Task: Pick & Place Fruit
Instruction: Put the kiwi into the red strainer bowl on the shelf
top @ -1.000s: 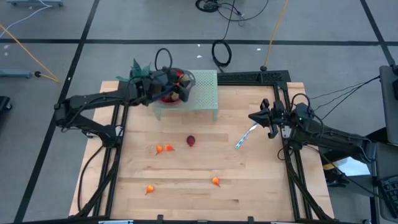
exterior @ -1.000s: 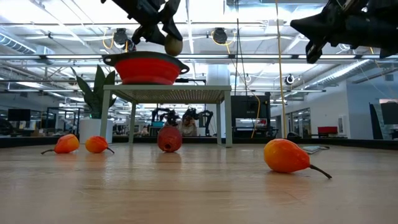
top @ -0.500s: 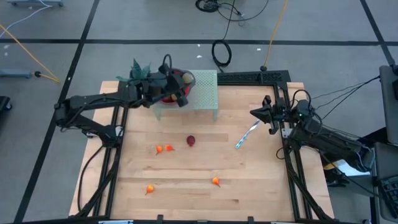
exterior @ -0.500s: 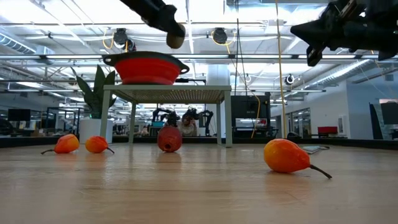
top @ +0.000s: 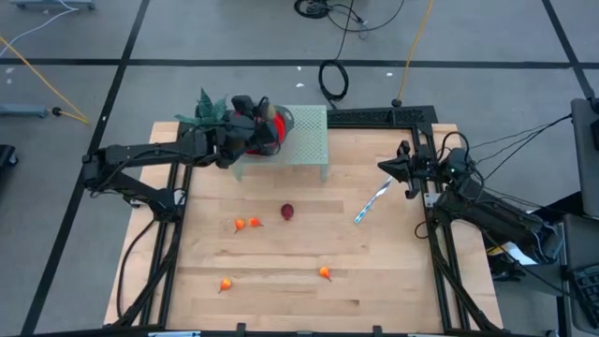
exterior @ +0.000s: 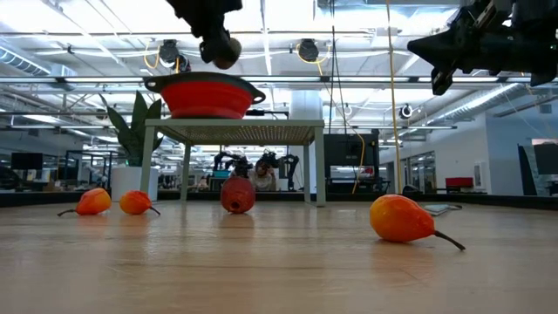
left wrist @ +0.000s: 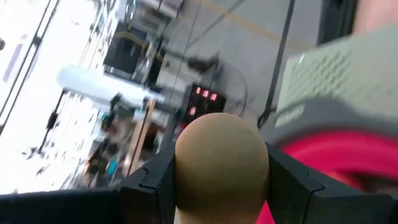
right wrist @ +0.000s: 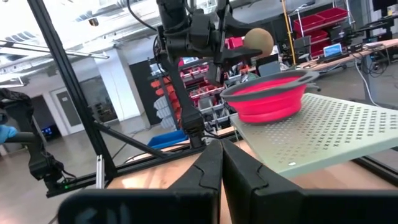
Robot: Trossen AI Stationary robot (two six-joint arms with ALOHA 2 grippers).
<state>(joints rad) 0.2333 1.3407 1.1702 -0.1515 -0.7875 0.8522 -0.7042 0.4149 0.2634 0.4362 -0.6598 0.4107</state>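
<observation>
While the left gripper [exterior: 220,51] hangs above the red bowl [exterior: 206,94], it pinches a brownish-green oval fruit [left wrist: 221,163] between its two dark fingers [left wrist: 149,180]; in the low view the fruit sits just over the bowl's grey rim, clear of it; the bowl stands on a pale green perforated stand [top: 309,131] at the far side of the wooden table [top: 299,300]; a green plant [top: 204,105] shows just beside the stand, on the left arm's side.

Off at the table's right edge, well apart from the bowl, the right gripper [top: 386,167] waits in the air with its fingers pressed together and nothing between them; a slim blue-and-white stick [top: 371,203] lies on the wood just below it in the high view.

On the tabletop rest the other fruits: a dark red round one [top: 287,212] near the middle; two small orange pieces [top: 247,224] close together to its left; another orange piece [top: 226,285] nearer the front on the left side; and one more orange piece [top: 325,273] toward the front centre, which in the low view shows a thin stem pointing away from it.
</observation>
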